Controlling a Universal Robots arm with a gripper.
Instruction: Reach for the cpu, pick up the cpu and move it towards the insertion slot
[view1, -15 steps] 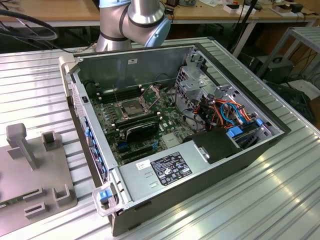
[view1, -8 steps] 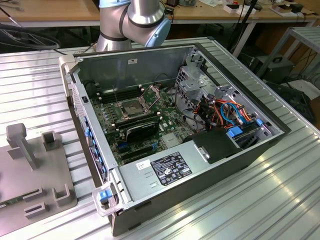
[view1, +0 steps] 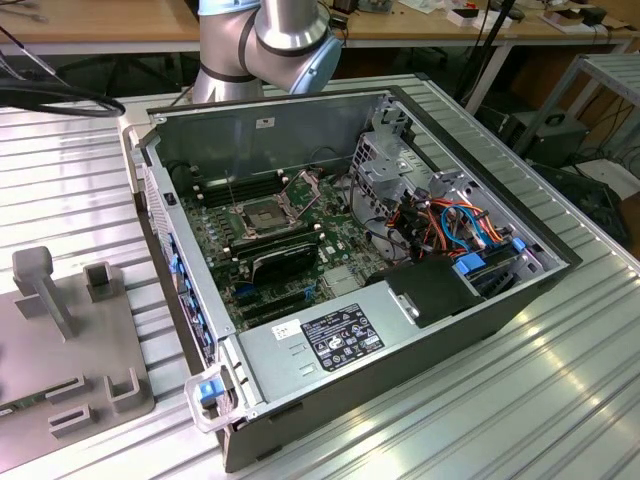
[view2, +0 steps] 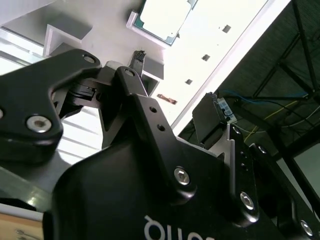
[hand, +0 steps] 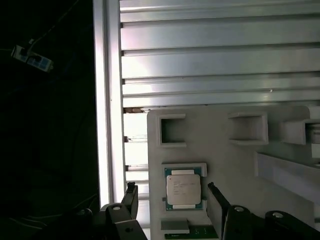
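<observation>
- The hand (hand: 170, 187) is released: its two black fingers (hand: 131, 196) stand wide apart and hold nothing.
- In the first wrist view the cpu (hand: 184, 189) lies between the fingertips, with a gap showing on each side of it, so neither finger touches it.
- In the second wrist view the hand (view2: 172, 90) points toward the cpu (view2: 165, 17), which lies past the fingertips.
- The cpu lies flat, pale metal face up, in a square nest on a grey plate (hand: 235, 170).
- Two small pockets (hand: 172, 131) stand on the plate beyond the cpu, both with nothing in them.
- The plate rests on the ribbed metal counter (hand: 215, 60), close to its edge.
- In the exterior view the arm (view1: 270, 40) rises behind an open case (view1: 270, 130) that lies on the counter.
- The slot (view1: 262, 213) sits on the board inside the case, with its dark centre bare and its retention frame (view1: 303, 185) tilted up beside it.
- The grey plate (view1: 60, 340) lies on the counter at the exterior view's left, outside the case and well apart from the slot.
</observation>
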